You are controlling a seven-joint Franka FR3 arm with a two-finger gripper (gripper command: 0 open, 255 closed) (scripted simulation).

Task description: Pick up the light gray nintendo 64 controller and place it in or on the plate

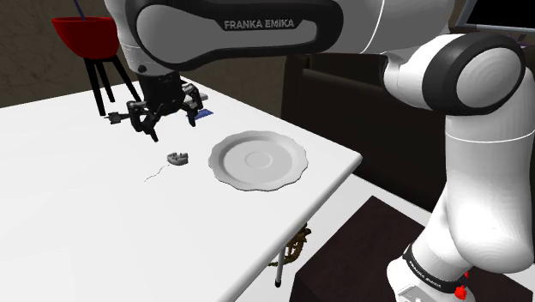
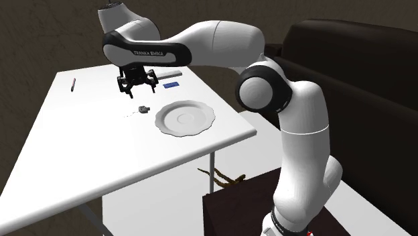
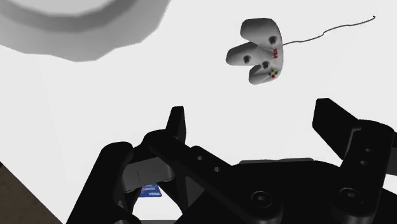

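The small light grey three-pronged controller (image 1: 177,158) lies flat on the white table, a thin cable trailing from it. A little to its right in the shoulder view sits the white scalloped plate (image 1: 257,160). My black gripper (image 1: 169,123) hangs open above the table, just behind the controller, with nothing between its fingers. In the second exterior view the gripper (image 2: 137,86) is above and behind the controller (image 2: 143,109), with the plate (image 2: 185,118) at the right. In the wrist view the controller (image 3: 258,51) lies ahead of the spread fingers (image 3: 339,126), apart from them, and the plate's rim (image 3: 83,28) shows beside it.
A small blue card (image 2: 171,84) lies on the table behind the gripper, and a pen (image 2: 73,83) near the far left edge. A red bowl-shaped seat on dark legs (image 1: 86,36) stands beyond the table. The table's edge (image 1: 330,184) runs close to the plate.
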